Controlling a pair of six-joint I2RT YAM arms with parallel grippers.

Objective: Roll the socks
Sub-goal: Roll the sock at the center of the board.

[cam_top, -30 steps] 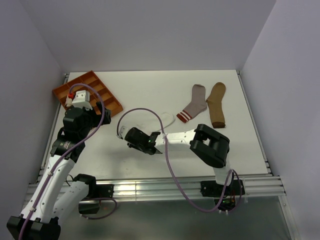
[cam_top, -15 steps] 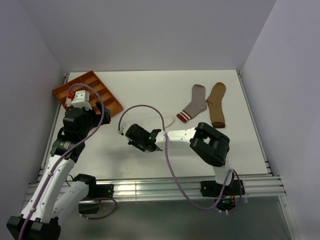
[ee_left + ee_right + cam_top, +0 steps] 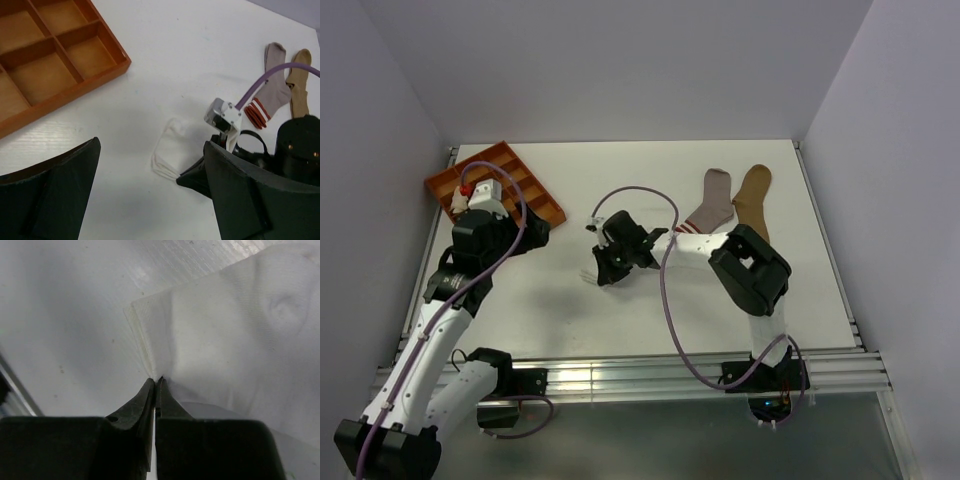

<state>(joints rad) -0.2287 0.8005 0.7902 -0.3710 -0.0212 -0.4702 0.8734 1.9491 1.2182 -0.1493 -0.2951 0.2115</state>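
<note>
One white sock (image 3: 240,330), edge pinched by right tool (image 3: 156,382), left tool (image 3: 151,150) spread wide

1. The right gripper (image 3: 608,268) points down at the table (image 3: 620,180); a white sock (image 3: 588,278) shows faintly at its jaws;
2. a grey sock (image 3: 708,208) with a red-striped cuff and a tan sock (image 3: 754,208) lie side by side, right of and beyond those jaws;
3. the left gripper (image 3: 528,236) hangs over the near edge of the orange tray (image 3: 510,165).

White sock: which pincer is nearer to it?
Right. The right pincer is shut on the white sock's edge; the left pincer stands open and apart, to its left beside the tray.
</note>
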